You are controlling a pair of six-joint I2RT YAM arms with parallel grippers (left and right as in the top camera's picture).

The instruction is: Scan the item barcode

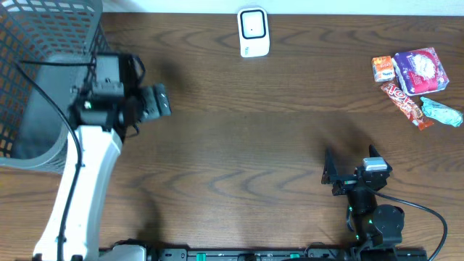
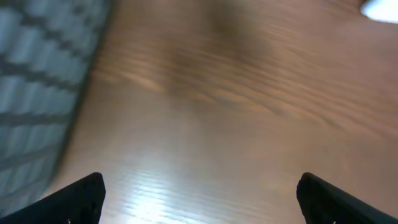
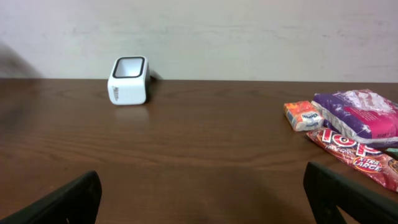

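Observation:
The white barcode scanner (image 1: 253, 32) stands at the table's far edge and shows in the right wrist view as the scanner (image 3: 129, 79) at upper left. The items lie at the far right: a small orange pack (image 1: 383, 69), a purple bag (image 1: 420, 70), a red candy bar (image 1: 406, 104) and a teal wrapper (image 1: 442, 112). My right gripper (image 1: 351, 163) is open and empty near the front edge, well short of them. My left gripper (image 1: 161, 101) hangs open and empty over the table beside the basket. Both wrist views show only bare wood between the fingers (image 2: 81, 199) (image 3: 68, 202).
A grey wire basket (image 1: 43, 72) fills the back left corner, right behind the left arm, and its mesh (image 2: 37, 93) shows blurred in the left wrist view. In the right wrist view I see the orange pack (image 3: 303, 115), purple bag (image 3: 360, 115) and candy bar (image 3: 354, 155) ahead on the right.

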